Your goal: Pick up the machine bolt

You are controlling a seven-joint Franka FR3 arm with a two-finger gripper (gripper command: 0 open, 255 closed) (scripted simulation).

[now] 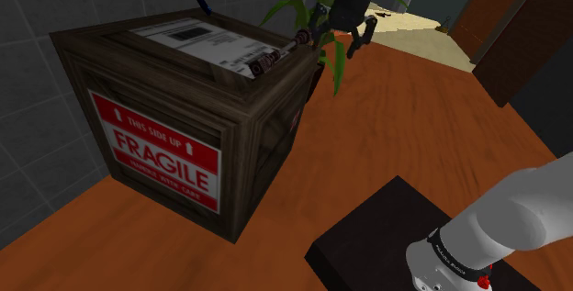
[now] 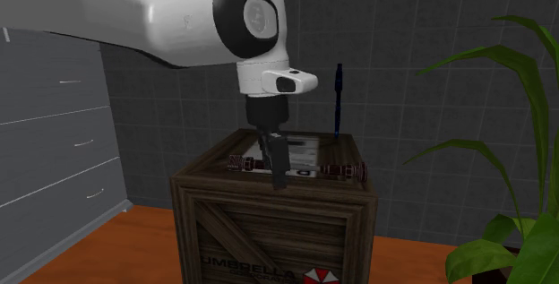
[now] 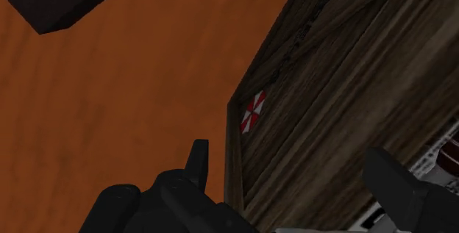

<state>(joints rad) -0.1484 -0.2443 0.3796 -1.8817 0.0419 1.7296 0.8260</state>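
- The crate (image 1: 257, 142) of dark wood planks stood on an orange-brown floor (image 1: 395, 124), left of centre in the shoulder view.
- It carried a red FRAGILE label (image 1: 161, 156) on one side and a white printed sheet (image 1: 197, 37) on its lid.
- The bolt (image 1: 274, 58), long, dark and reddish, lay flat on the lid along its far right edge in the shoulder view, just beside the white sheet.
- In the second exterior view the bolt (image 2: 345, 171) lay across the lid near the crate's (image 2: 269, 228) front edge, at mid-frame, with its middle hidden behind the fingers.
- The gripper (image 1: 338, 37) was at the top of the shoulder view, just past the crate's far right corner, near the bolt's end.
- Its fingers were spread wide and held nothing.
- In the second exterior view the gripper (image 2: 276, 170) pointed down at the lid's front edge; contact with the bolt could not be determined.
- In the wrist view the gripper (image 3: 288, 154) straddled the crate's (image 3: 331, 99) upper edge, with a red-and-white emblem (image 3: 252, 112) on the side below.
- The black stand (image 1: 386, 234) occupied the shoulder view's lower right.
- A green plant (image 2: 511, 148) stood at the second exterior view's right and grey drawers (image 2: 49, 139) at its left.
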